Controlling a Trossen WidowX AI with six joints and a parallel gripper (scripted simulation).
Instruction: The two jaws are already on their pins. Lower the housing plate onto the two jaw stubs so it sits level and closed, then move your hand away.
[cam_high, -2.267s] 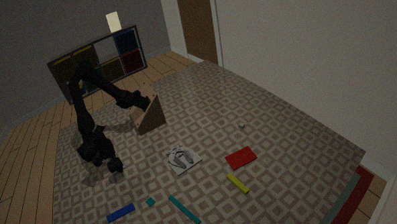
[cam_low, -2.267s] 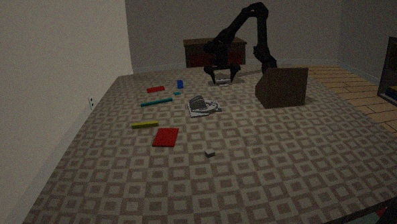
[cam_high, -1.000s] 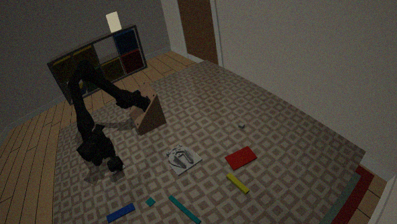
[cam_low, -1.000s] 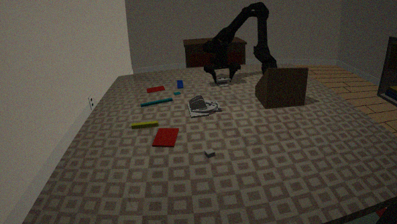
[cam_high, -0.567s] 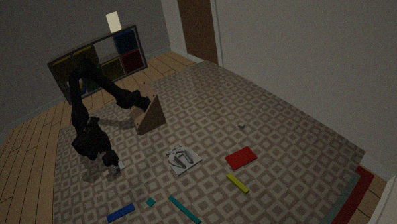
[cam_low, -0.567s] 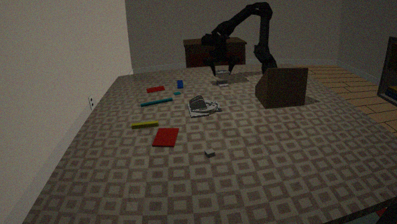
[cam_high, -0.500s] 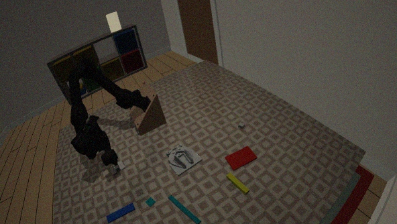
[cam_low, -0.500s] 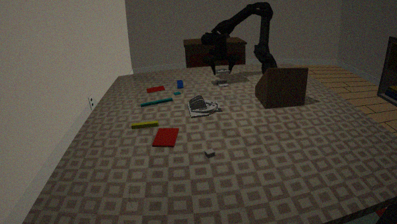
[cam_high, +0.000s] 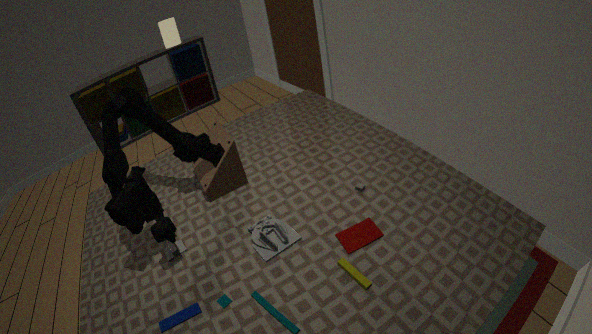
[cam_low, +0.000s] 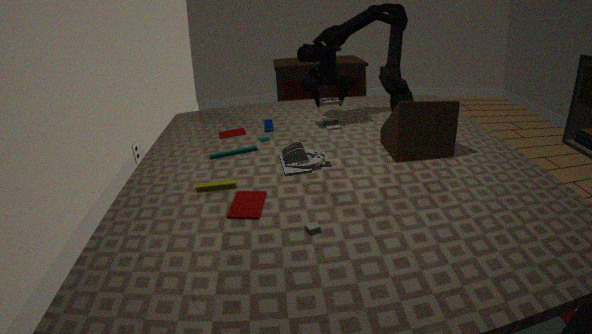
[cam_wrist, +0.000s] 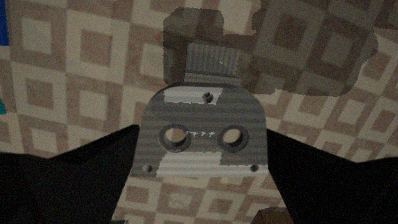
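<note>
My gripper (cam_low: 330, 103) (cam_wrist: 200, 133) is shut on the grey housing plate (cam_low: 330, 100) (cam_wrist: 204, 117). The plate has a rounded edge and two large holes, and its sides touch both fingers. The exterior view shows it raised above the table and roughly level. The white base (cam_high: 293, 241) (cam_low: 298, 172) lies well away from the gripper, near the middle of the table. Two grey jaws (cam_high: 274, 237) (cam_low: 295, 154) stand on it side by side. Their pins and stubs are too small to make out.
A ribbed grey block (cam_low: 330, 122) (cam_wrist: 212, 59) lies below the held plate. A brown wedge-shaped box (cam_high: 228, 172) (cam_low: 425, 131) stands near the arm. Red slabs, yellow, teal and blue bars and a small grey piece (cam_high: 360, 188) (cam_low: 313, 228) lie around the base.
</note>
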